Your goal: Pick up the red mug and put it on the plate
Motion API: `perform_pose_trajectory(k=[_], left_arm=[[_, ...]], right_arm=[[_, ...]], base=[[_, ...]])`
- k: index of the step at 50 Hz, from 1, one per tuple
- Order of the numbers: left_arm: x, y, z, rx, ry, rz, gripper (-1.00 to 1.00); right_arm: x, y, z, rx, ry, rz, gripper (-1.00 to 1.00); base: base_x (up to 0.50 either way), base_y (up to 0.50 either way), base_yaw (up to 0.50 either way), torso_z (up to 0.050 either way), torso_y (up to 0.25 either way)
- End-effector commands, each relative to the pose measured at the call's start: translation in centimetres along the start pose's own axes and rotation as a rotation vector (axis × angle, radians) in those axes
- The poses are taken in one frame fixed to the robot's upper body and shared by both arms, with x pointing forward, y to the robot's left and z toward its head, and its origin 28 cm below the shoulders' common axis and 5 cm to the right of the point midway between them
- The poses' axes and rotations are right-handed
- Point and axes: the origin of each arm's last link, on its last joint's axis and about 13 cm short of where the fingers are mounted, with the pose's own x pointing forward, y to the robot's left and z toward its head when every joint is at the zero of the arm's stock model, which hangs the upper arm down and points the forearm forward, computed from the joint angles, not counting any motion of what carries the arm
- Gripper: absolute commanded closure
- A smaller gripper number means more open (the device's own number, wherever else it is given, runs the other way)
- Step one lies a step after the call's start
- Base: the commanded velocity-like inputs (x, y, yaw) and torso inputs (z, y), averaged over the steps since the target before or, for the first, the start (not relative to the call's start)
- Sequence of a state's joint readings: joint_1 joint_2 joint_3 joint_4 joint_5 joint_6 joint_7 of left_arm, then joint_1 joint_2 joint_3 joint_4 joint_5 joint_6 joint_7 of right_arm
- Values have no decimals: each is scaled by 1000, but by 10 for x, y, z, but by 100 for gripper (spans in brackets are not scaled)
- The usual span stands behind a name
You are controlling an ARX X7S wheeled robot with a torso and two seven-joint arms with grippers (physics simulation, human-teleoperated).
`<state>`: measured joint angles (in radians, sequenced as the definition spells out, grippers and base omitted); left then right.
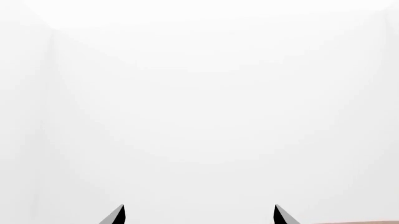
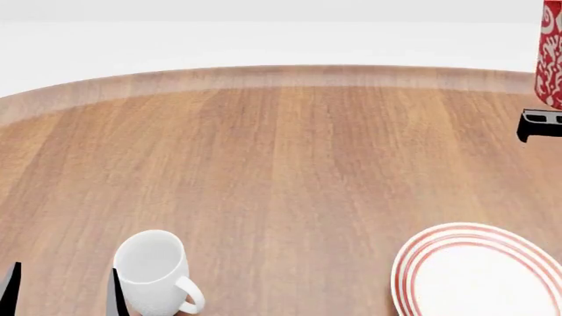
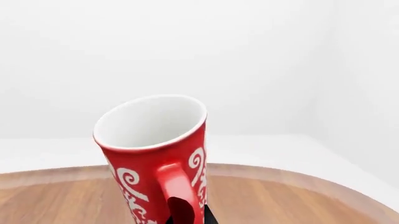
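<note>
The red mug (image 3: 156, 154), with a white ornamental pattern and a white inside, fills the right wrist view, its handle toward the camera. My right gripper (image 3: 181, 219) is shut on it low down, with dark fingers (image 3: 210, 217) showing at the mug's base. In the head view the red mug (image 2: 551, 59) is cut off by the right edge, with the right gripper (image 2: 537, 125) just beneath it. The plate (image 2: 412, 263), white with red rings, lies at the near right. My left gripper (image 2: 62, 289) stands open at the near left, holding nothing.
A plain white mug (image 2: 154, 270) stands upright just right of the left gripper's fingers, handle toward the near right. The round wooden table (image 2: 281, 164) curves away at the back; white floor and walls lie beyond. The left wrist view shows only white wall past the left gripper (image 1: 199, 217).
</note>
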<state>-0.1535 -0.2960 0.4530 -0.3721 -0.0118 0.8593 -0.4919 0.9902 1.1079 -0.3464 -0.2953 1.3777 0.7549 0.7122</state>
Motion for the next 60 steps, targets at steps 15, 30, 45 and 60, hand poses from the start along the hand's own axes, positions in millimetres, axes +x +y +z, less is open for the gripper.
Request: perform_pose_trajectory(k=[15, 30, 45, 60], left_arm=[[0, 0, 0, 6, -5, 0, -100], [0, 0, 0, 7, -4, -2, -100], [0, 0, 0, 10, -8, -2, -100], [0, 0, 0, 15, -12, -3, -100]], right_arm=[[69, -26, 12, -28, 51, 111, 100], [100, -38, -3, 5, 100, 208, 100], [111, -48, -31, 75, 170, 223, 100], [115, -43, -70, 124, 226, 253, 100]], base=[[0, 0, 0, 0, 0], [0, 0, 0, 0, 1], [0, 0, 0, 0, 1], [0, 0, 0, 0, 0]])
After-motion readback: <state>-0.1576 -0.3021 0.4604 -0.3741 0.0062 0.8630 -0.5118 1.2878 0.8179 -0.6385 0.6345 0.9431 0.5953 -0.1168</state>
